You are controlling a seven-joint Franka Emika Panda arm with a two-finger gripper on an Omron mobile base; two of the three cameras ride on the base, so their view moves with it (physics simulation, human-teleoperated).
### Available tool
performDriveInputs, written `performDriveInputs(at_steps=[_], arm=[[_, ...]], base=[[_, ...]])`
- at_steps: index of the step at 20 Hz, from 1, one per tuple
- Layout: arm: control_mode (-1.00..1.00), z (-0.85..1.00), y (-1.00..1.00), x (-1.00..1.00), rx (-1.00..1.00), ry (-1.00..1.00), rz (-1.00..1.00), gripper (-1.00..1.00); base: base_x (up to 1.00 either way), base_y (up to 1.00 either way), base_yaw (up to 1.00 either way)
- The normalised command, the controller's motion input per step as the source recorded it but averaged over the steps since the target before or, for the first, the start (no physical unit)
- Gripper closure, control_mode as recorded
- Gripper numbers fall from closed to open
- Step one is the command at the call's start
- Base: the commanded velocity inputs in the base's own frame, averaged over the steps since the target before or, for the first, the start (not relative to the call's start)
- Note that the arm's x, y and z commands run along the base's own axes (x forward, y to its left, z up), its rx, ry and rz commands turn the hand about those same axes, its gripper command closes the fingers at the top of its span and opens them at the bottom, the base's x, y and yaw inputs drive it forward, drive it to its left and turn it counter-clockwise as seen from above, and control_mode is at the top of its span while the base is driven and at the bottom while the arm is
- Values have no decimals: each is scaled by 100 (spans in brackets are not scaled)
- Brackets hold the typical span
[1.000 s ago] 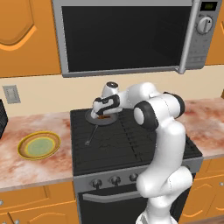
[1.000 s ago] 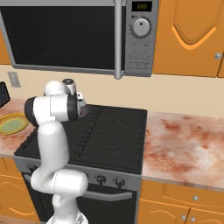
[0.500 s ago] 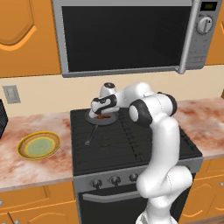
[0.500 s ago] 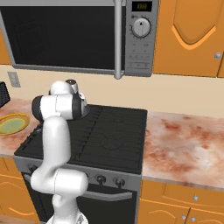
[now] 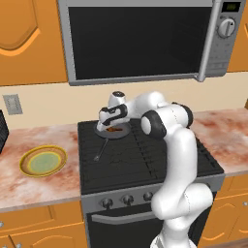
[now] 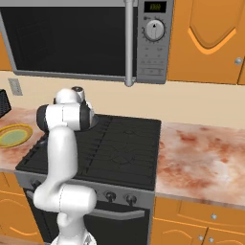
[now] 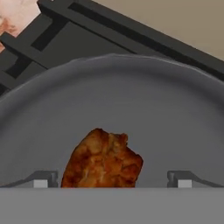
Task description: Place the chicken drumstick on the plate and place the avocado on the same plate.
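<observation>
The chicken drumstick (image 7: 103,161), orange-brown, lies in the grey frying pan (image 7: 131,96) on the stove's back-left burner. My gripper (image 7: 111,179) is open low over the pan, one fingertip (image 7: 41,179) on each side of the drumstick and apart from it. From the left base view the gripper (image 5: 110,126) hangs just over the drumstick (image 5: 115,129) in the pan (image 5: 121,134). The yellow-rimmed plate (image 5: 26,167) with a pale green centre sits on the counter left of the stove, and shows too as the plate (image 6: 24,130) at the left. The avocado is out of view.
The pan's dark handle (image 5: 100,150) points toward the stove's front. A microwave (image 5: 140,38) hangs above the black stove (image 5: 160,160). A dark appliance (image 5: 2,133) stands at the far left. Marbled counter (image 6: 201,153) stretches to the right.
The hand has come down and slightly left toward the pan, closer to the drumstick. The jaws have stayed open. Plate and pan have not moved.
</observation>
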Motion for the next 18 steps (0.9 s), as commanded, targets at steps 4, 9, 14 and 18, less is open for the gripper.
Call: performDriveInputs(at_steps=[4, 9, 14, 18], arm=[[-100, -20, 1, 0, 0, 10, 0, -100], [-100, -25, 0, 2, 0, 13, 0, -100], [-100, -24, 5, -8, 0, 5, 0, 100], [-100, -27, 12, -28, -2, 0, 0, 100]], base=[[0, 0, 0], [0, 0, 0], [0, 0, 0], [0, 0, 0]])
